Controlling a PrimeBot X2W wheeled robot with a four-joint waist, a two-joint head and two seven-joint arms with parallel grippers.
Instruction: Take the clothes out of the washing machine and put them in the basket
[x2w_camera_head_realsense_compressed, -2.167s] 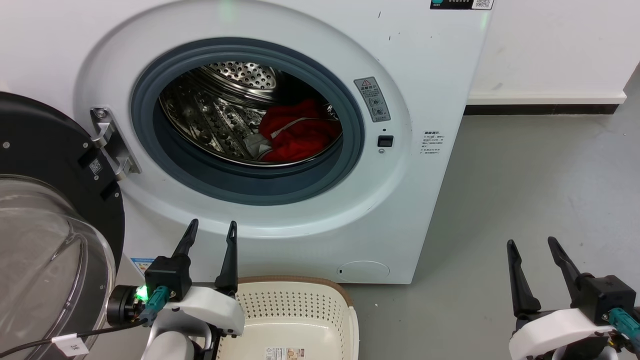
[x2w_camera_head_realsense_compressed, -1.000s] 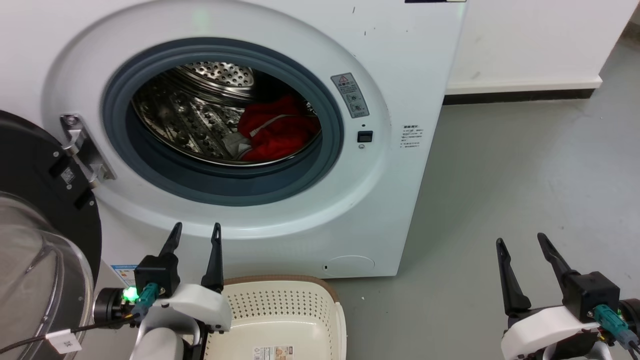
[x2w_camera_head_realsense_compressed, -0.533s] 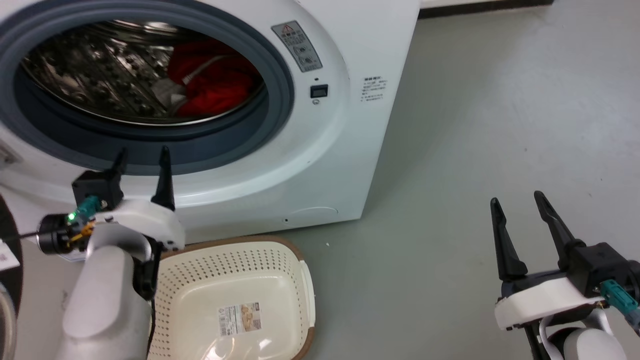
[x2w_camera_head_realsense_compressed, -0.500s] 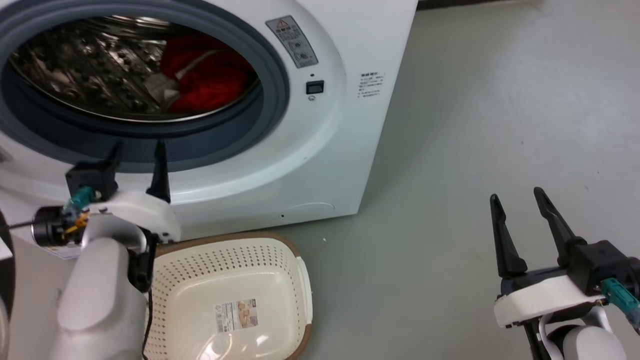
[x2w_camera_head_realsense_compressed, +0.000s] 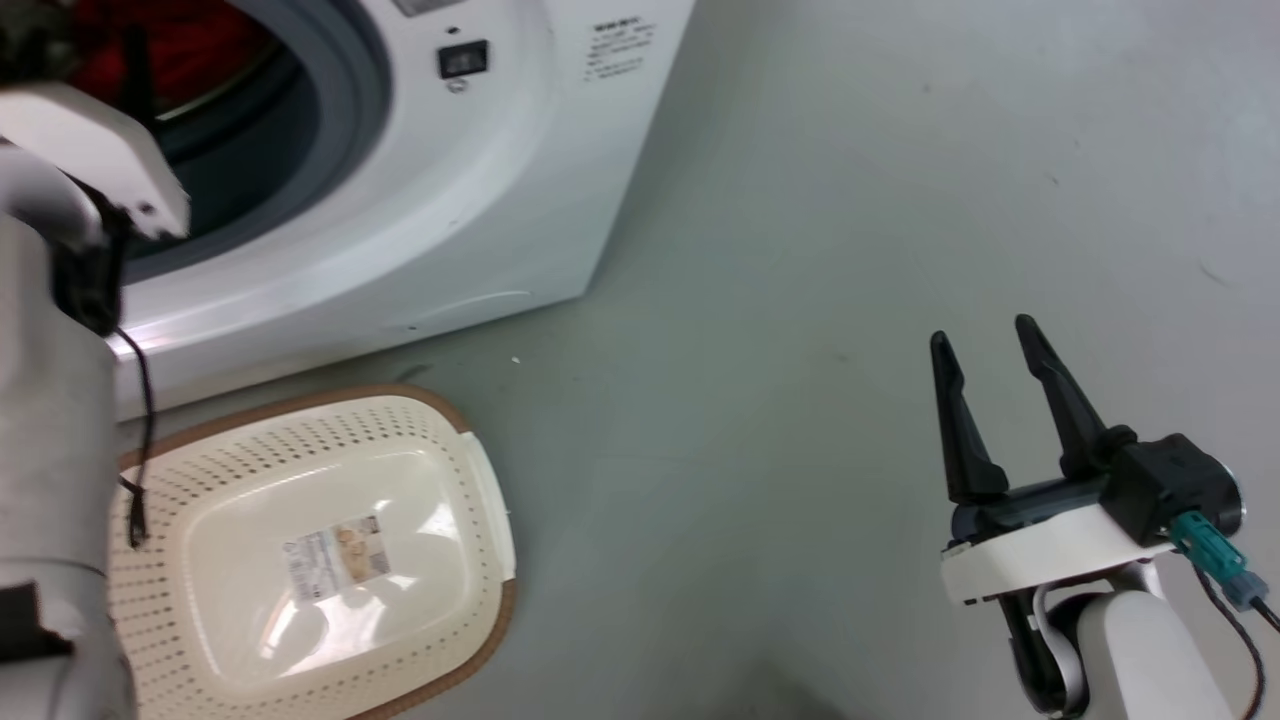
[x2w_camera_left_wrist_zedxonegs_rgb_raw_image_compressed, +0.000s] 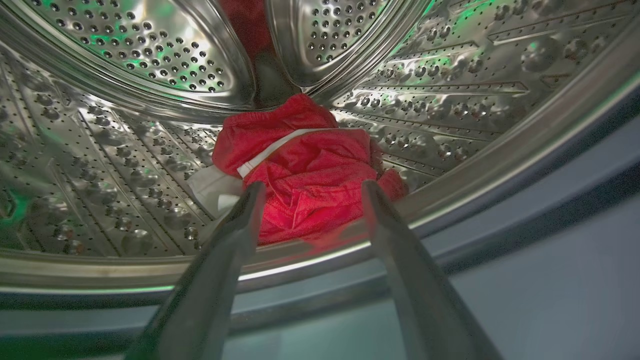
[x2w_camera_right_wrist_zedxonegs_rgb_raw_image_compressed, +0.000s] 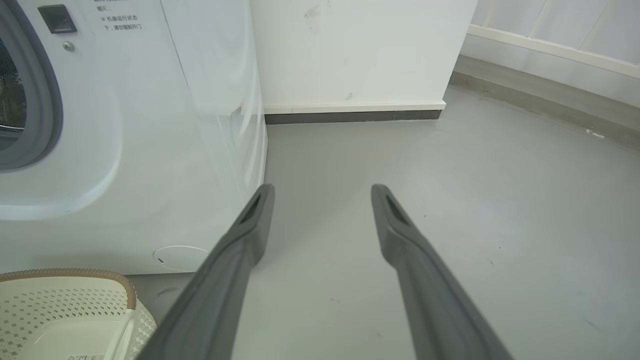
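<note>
The left end effector is spread wide at the drum mouth of the washing machine, with the clothes bunched just ahead of its fingertips. The right end effector hangs open and empty, the basket well off to its left.

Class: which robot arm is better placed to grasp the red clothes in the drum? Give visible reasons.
Left. The left gripper is open, pointing into the perforated steel drum at the bright red clothes with white trim. The right gripper hangs open over grey floor, beside the white front-loading washing machine.
</note>
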